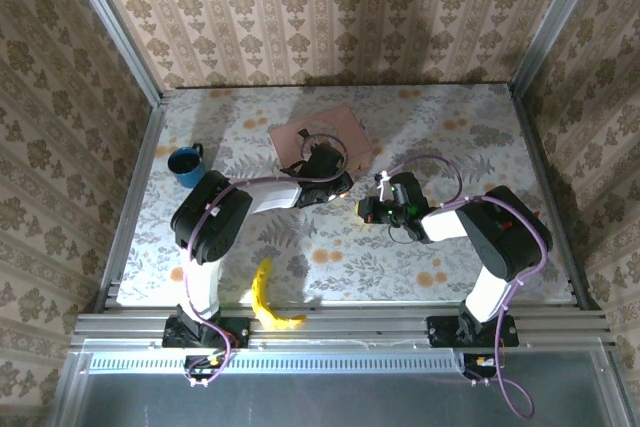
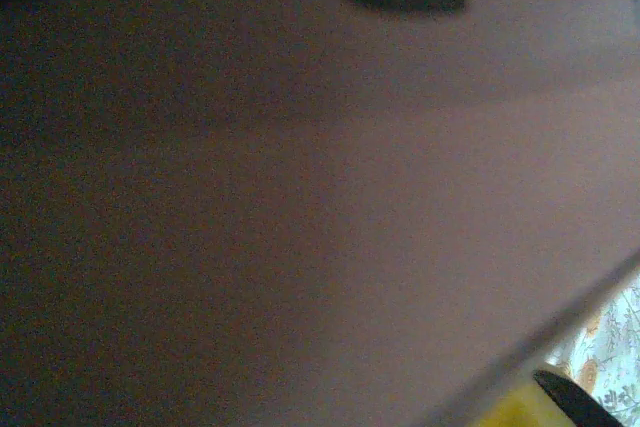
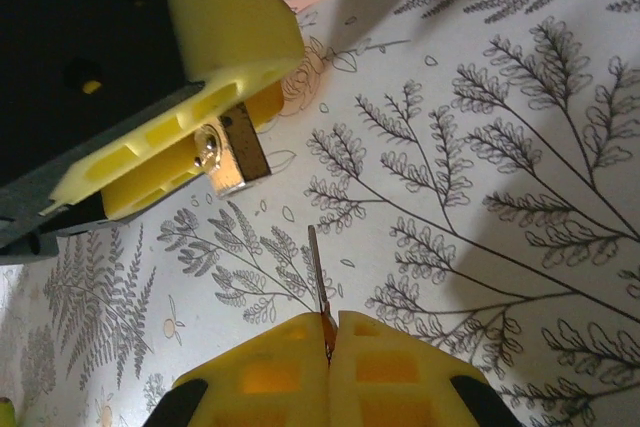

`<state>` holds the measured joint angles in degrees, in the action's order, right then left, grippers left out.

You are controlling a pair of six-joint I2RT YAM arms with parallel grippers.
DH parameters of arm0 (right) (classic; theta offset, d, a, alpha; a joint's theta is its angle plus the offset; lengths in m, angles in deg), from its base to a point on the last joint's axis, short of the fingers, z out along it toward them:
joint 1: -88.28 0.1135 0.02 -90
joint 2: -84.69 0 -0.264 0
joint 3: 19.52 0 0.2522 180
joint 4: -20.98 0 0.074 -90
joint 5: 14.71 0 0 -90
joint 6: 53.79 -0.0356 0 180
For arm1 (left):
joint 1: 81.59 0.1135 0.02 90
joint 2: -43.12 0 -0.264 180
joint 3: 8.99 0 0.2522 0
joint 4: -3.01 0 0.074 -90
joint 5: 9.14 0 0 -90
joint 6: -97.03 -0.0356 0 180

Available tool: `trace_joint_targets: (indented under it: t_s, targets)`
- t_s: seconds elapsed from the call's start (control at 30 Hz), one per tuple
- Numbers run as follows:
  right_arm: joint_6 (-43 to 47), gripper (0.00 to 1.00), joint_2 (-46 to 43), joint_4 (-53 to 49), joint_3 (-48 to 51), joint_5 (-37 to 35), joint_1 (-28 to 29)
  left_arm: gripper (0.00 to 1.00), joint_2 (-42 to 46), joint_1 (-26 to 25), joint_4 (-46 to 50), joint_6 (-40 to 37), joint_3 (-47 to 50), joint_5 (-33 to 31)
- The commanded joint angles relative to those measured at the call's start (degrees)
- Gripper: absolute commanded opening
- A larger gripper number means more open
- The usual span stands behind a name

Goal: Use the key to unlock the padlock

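Note:
In the right wrist view, the small shiny metal padlock is pinched between the yellow fingers of my left gripper, its body sticking out just above the table. My right gripper is shut on the key. The thin blade points up toward the padlock, a short gap away from it. From above, my right gripper faces the left one across the middle of the table. The left wrist view sits close against the pink box, with one yellow fingertip at the bottom right.
The pink box lies just behind the left gripper. A blue cup stands at the far left. A yellow banana lies near the front edge. Patterned walls close in the table on three sides.

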<state>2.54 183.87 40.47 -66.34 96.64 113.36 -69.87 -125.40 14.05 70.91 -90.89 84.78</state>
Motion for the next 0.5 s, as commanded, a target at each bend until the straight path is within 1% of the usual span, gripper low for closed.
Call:
trace_joint_targets:
  t_s: [0.0, 0.47]
  targets:
    - [-1.0, 0.00, 1.2, 3.0, -1.7, -0.3, 0.7, 0.00, 0.9, -0.2, -2.8, 3.3, 0.9, 2.4]
    - [-1.4, 0.00, 3.0, 3.5, -3.3, -0.4, 1.6, 0.00, 0.8, 0.0, -3.5, 3.5, 1.2, 3.0]
